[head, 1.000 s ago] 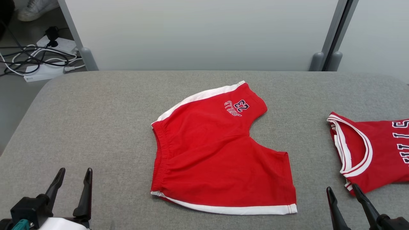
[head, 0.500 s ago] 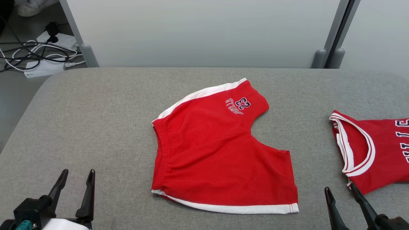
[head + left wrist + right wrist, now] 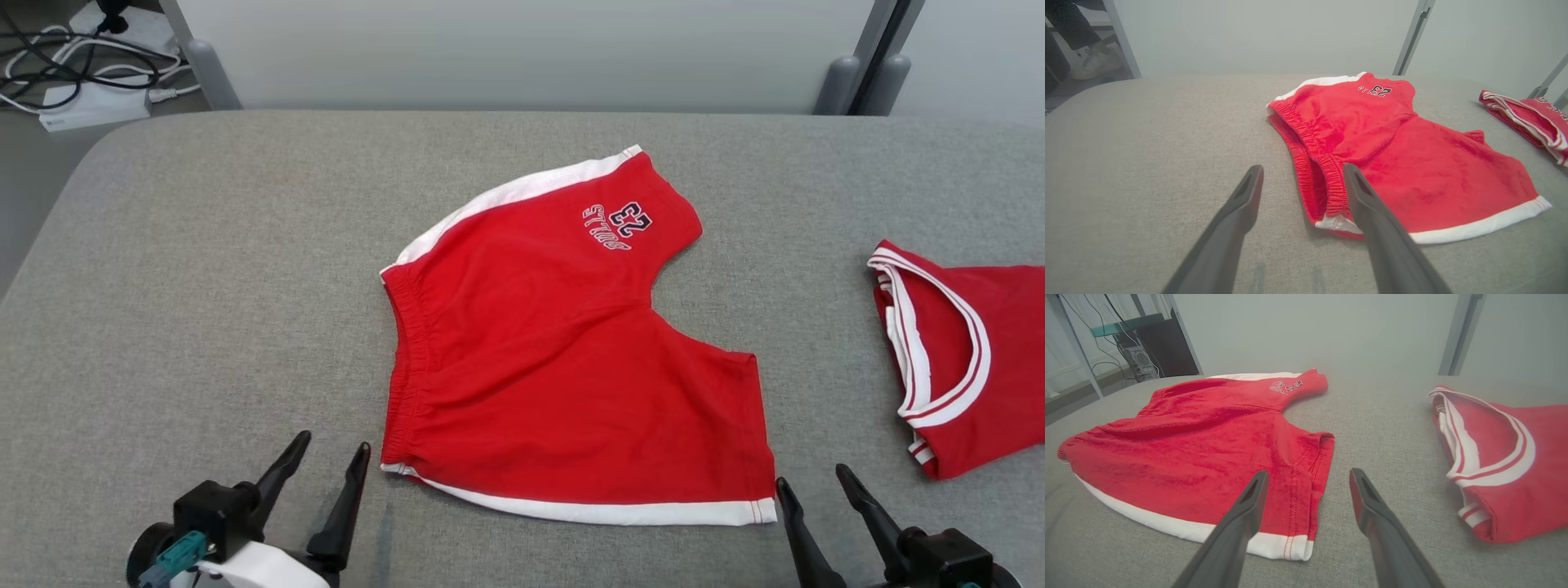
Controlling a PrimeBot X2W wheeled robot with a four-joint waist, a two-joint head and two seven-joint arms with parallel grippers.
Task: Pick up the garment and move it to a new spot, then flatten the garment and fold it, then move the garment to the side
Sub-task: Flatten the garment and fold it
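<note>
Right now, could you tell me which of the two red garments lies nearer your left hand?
The red shorts with the 23 print; their waistband corner lies just beside the left hand. The red jersey sits far off to the right.

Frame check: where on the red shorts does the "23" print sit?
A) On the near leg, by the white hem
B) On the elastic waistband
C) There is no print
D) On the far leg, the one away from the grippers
D: the 23 print sits on the far leg of the red shorts, beside the white side stripe and well away from the elastic waistband.
</note>
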